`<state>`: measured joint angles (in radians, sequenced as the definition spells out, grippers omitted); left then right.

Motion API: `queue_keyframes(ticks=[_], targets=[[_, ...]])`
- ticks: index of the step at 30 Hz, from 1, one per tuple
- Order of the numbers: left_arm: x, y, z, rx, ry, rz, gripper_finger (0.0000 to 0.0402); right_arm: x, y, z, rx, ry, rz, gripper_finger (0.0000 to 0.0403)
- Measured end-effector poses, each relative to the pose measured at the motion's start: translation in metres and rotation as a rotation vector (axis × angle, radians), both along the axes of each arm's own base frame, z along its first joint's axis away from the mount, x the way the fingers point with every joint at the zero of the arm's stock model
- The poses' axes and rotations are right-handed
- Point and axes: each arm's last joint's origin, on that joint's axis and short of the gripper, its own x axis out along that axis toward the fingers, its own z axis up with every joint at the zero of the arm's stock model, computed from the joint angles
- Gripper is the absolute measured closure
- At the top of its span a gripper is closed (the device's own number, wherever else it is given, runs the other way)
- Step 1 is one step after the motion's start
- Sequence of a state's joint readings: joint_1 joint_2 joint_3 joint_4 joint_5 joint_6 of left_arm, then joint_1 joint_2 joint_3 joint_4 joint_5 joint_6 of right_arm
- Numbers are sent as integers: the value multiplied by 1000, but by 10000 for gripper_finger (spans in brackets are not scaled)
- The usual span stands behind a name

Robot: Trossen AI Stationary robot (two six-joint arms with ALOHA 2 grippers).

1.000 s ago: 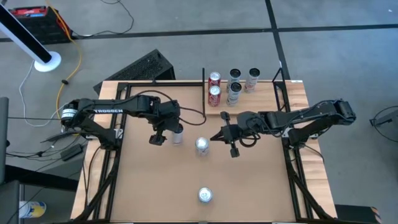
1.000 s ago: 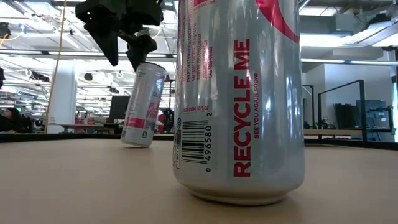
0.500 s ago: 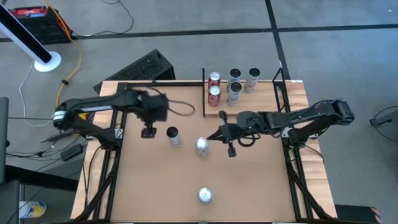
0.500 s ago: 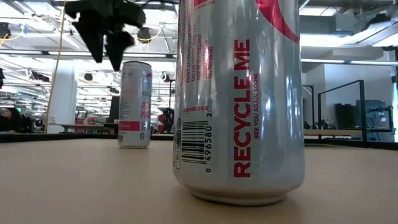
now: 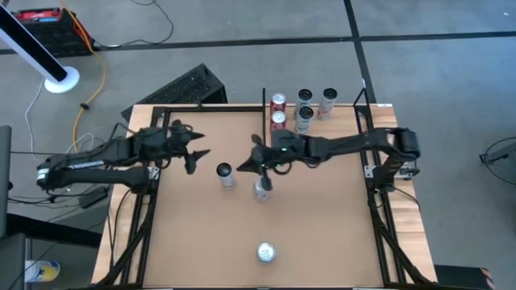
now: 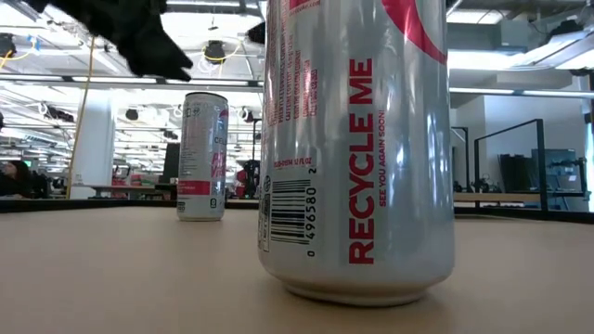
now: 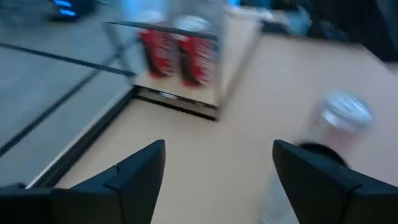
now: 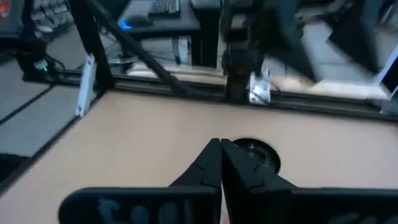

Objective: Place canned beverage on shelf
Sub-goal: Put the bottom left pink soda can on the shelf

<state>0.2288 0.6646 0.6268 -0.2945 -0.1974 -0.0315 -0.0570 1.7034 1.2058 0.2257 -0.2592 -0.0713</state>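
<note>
One silver can (image 5: pixel 225 172) stands upright on its base on the brown tabletop; it shows too in the low view (image 6: pixel 202 156) and beyond my shut right fingers (image 8: pixel 258 154). My left gripper (image 5: pixel 201 149) (image 7: pixel 217 158) hangs open to its left, pointing nearly level and holding nothing. My right gripper (image 5: pixel 241 167) (image 8: pixel 221 149) is shut just right of that can, above the table. A second silver can (image 5: pixel 262 190) stands under the right arm. The shelf (image 5: pixel 340 121), with its black upright bar (image 5: pixel 264 121), lies at the far edge with two red cans (image 5: pixel 278 110) and several silver ones (image 5: pixel 305 111).
A third silver can (image 5: pixel 266 252) (image 6: pixel 357 148) stands near the front edge, filling the low view and hiding the middle of the table. Black frame rails (image 5: pixel 149 201) run along the table's left and right sides. Bare tabletop lies between the cans and the front edge.
The can that leaned under my left gripper has settled upright. My left gripper has drawn back toward the table's left edge and tipped from pointing down to nearly level. My right gripper, shut throughout, has travelled toward the table's left, over the middle can.
</note>
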Motion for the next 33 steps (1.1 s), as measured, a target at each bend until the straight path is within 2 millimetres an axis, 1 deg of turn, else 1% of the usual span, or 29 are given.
queue_keyframes(ticks=[1,3,6,9,13,17,18,22,25,30,33], targets=[[-4,0,-7,0,-38,40,128,6,-3,-3,3,20,1,376],[-11,0,-23,-3,-54,107,141,17,-3,-10,7,61,20,371],[-19,1,-39,-15,-67,206,167,31,-1,-10,-17,68,40,357],[-25,2,-49,-17,-77,307,206,44,3,-6,-45,44,60,338],[-29,3,-56,-4,-74,382,281,56,7,-6,-85,44,82,295],[-31,3,-59,-3,-80,382,374,58,8,5,-122,71,99,229],[-31,2,-59,-4,-82,372,387,58,8,6,-132,72,103,210],[-32,0,-63,23,-112,292,393,58,7,6,-147,75,107,139],[-33,-2,-77,13,-188,206,400,58,2,6,-172,62,102,100],[-36,-5,-95,19,-310,133,401,57,-6,6,-215,58,101,60],[-40,-6,-104,34,-319,127,401,58,-13,8,-210,32,105,47]])
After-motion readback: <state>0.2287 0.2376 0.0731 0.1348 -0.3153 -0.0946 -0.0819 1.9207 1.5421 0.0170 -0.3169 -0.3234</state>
